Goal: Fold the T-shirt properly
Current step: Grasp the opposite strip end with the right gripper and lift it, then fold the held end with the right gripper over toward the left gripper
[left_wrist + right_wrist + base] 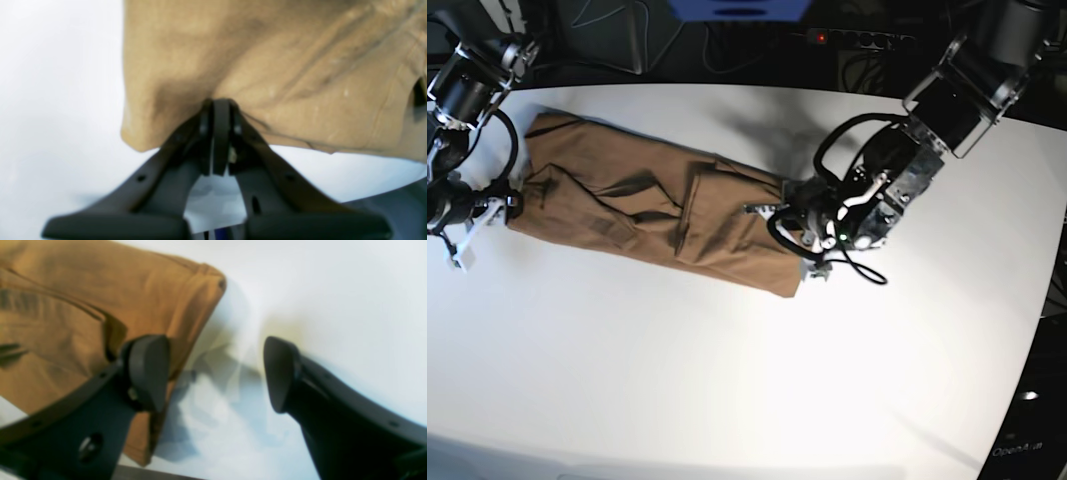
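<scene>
Up close in the left wrist view, the left tool [221, 110] is clenched on the T-shirt [267, 66] at its hem. Seen from the right wrist, the right tool [215, 373] stands released beside a folded corner. Overhead, the garment lies as a long band on the white tabletop [727, 380]; a crosswise fold seems next, needing a fresh right grasp. Sleeves and neckline are hidden.
</scene>
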Controlling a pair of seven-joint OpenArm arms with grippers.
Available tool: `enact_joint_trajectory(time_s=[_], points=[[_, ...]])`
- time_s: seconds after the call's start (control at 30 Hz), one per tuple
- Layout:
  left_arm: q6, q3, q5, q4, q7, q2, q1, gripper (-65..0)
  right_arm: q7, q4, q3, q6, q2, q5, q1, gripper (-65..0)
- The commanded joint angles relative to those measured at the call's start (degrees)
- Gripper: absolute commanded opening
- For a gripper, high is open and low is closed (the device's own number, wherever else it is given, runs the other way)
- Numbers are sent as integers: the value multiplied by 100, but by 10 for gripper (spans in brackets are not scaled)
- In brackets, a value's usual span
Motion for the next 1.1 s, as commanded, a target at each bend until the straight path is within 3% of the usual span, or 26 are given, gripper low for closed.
enact_joint_trajectory(time_s=[0.0,0.63,0.9,0.97,1.07], points=[[292,47,772,-262,36,-260,204,-625,12,106,16,14,108,40,44,-207],[292,47,772,-253,45,-225,240,-625,12,115,16,14,-701,40,-528,-213],[292,47,772,-253,62,-216,240,-625,12,115,16,14,-789,40,-537,-219],[292,47,772,-253,62,-216,240,-625,12,115,16,14,-789,40,-537,-251],[292,47,772,-253,62,-216,257,-625,12,115,16,14,-780,31,-537,-387]])
